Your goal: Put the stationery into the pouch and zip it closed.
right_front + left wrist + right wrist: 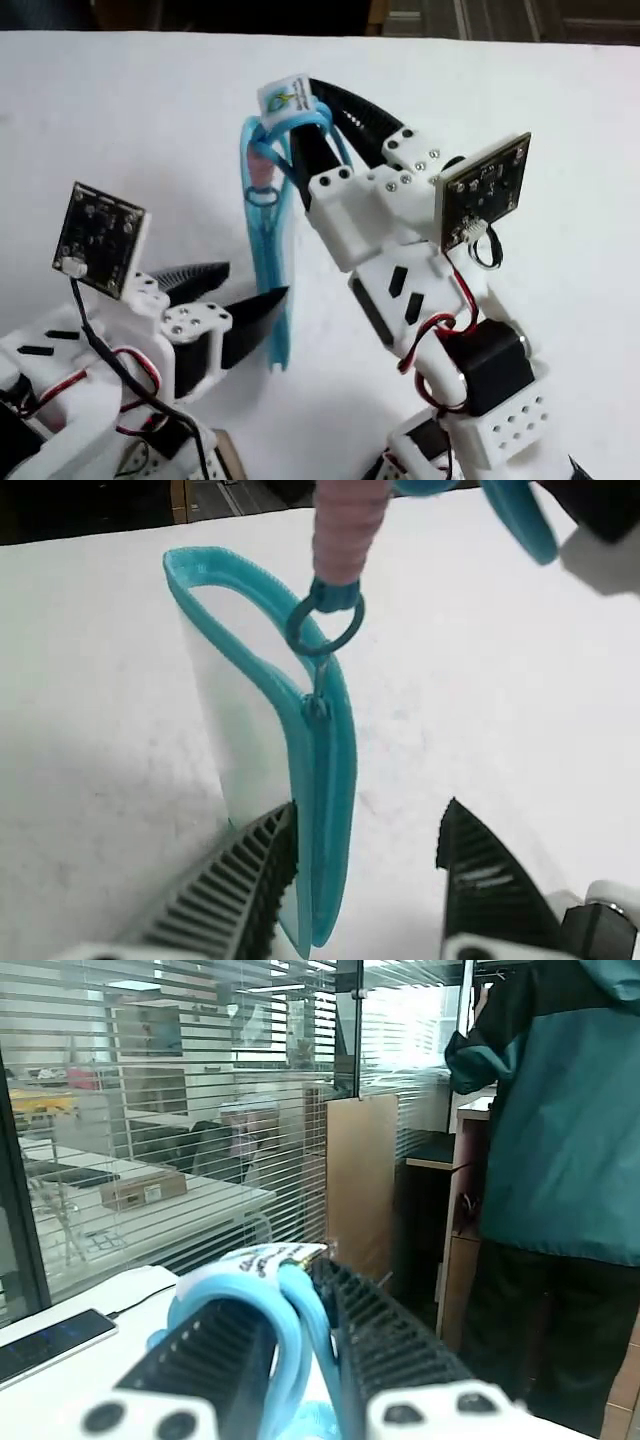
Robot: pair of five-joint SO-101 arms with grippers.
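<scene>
The blue-edged pouch (272, 250) stands on edge on the white table (120, 120). Its clear side (235, 710) faces the left arm. My right gripper (300, 115) is at the pouch's far end, shut on the pouch's blue loop (290, 1330), which carries a white label (268, 1258). My left gripper (368, 815) is open at the near end, with the pouch's edge against one finger (240, 890). The slider (315, 705) sits partway along the zip, and the mouth (215, 575) gapes beyond it. The blue ring pull (325, 630) hangs under a pink ribbed piece (350, 520).
A person in a teal jacket (560, 1110) stands past the table, not touching anything. A dark flat device (50, 1345) lies on the table. A brown object (225, 455) lies at the front edge by the left arm's base.
</scene>
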